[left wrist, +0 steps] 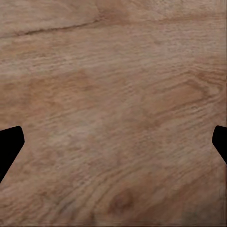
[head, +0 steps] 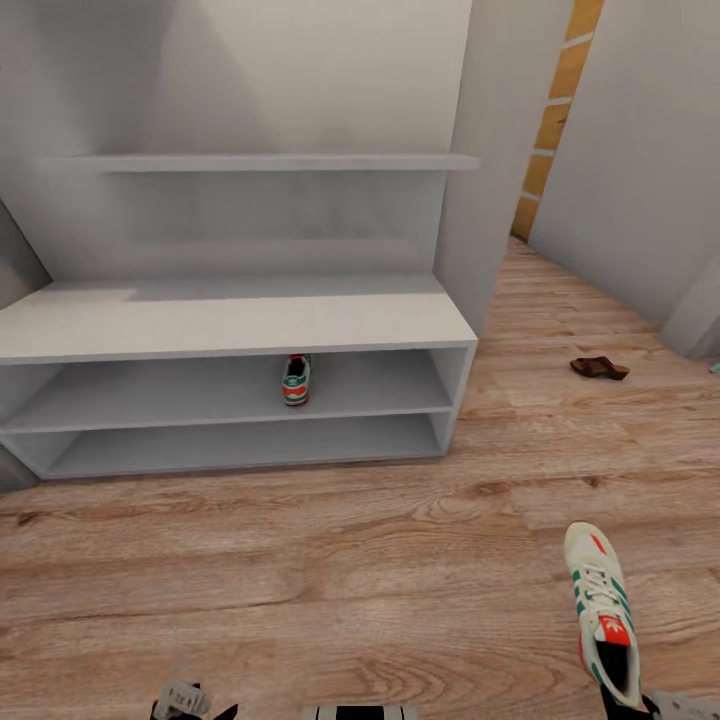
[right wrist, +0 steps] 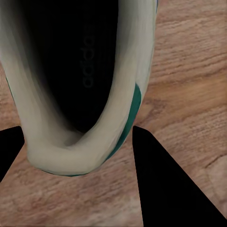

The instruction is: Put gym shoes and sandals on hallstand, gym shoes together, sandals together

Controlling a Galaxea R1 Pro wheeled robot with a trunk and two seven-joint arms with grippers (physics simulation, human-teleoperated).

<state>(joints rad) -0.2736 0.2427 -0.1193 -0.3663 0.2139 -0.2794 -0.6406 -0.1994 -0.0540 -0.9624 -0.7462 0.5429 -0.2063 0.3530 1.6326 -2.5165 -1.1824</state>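
1. Right gripper [right wrist: 75, 142]: near right, at the heel of a shoe [head: 603, 612]. In the right wrist view its two dark fingers [right wrist: 165, 184] straddle the heel collar, one on each side, so I judge the shoe gripped at the heel. The toe points far, toward the rack.
2. Left gripper [left wrist: 113, 142]: near left, spread wide over bare floor [left wrist: 118, 71], holding nothing.
3. Floor [head: 300, 570]: wood planks between robot and rack.
4. Rack [head: 230, 320]: far centre-left. Second shoe [head: 296, 380] stands on the upper low shelf, heel toward the camera, right of the middle. Bench top and bottom shelf bare.
5. Sandal [head: 599, 368]: far right on the floor, well apart from the rack. The other sandal cannot be made out.
6. Step in hand, as judged: carrying the second gym shoe to the rack; one placed, sandals not yet done.
7. Next move calls for: bringing the held shoe far and left, into the same shelf, just beside its mate, clearing the bench edge.
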